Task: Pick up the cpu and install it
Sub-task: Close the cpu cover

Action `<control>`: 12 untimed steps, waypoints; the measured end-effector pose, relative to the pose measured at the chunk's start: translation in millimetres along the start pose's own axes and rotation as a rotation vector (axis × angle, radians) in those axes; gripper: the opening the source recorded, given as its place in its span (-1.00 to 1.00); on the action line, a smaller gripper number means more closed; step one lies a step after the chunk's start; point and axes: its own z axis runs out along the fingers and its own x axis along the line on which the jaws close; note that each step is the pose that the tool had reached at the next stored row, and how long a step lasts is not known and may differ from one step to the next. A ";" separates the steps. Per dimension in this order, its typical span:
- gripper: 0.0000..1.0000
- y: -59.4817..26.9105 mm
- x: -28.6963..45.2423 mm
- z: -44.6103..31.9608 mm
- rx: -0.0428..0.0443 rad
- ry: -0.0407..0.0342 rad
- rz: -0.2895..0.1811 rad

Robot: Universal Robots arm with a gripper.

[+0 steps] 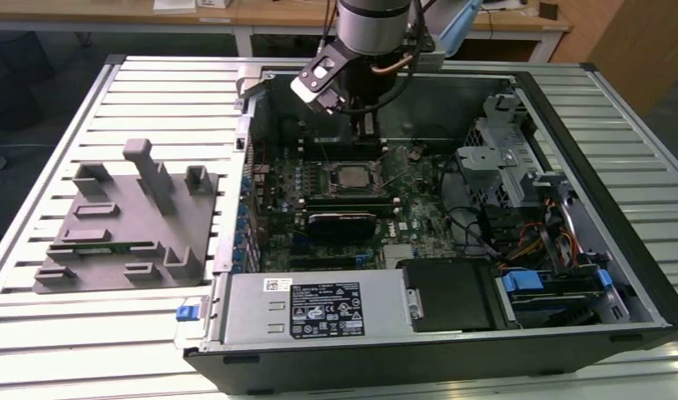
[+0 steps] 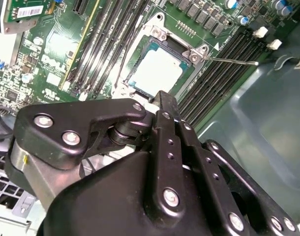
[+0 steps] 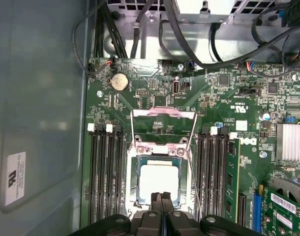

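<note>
Over the flat, square, silvery cpu [image 3: 159,183], the black claw [image 3: 162,195] hangs clenched, empty.

Bright, even room light from overhead falls on the pale slatted tabletop [image 1: 49,333] in the exterior view, and the shadows there are soft. Inside the open case [image 1: 605,275] below the end effector [image 1: 367,129] the light drops off, and the motherboard [image 1: 350,196] lies in dim shade. In the first wrist view the cpu [image 3: 159,183] just ahead of the end effector glares almost white, its metal top washed out. The case wall [image 3: 37,98] beside it carries a dull bluish sheen. In the second wrist view the end effector is a dark mass with small highlights on its screws [image 2: 170,197].
</note>
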 end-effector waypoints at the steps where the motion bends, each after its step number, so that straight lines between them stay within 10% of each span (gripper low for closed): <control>1: -0.79 0.0 0.0 -1.4 0.0001 -0.0001 0.000; 12: -0.79 0.2 -2.9 -10.8 0.0006 -0.0001 0.000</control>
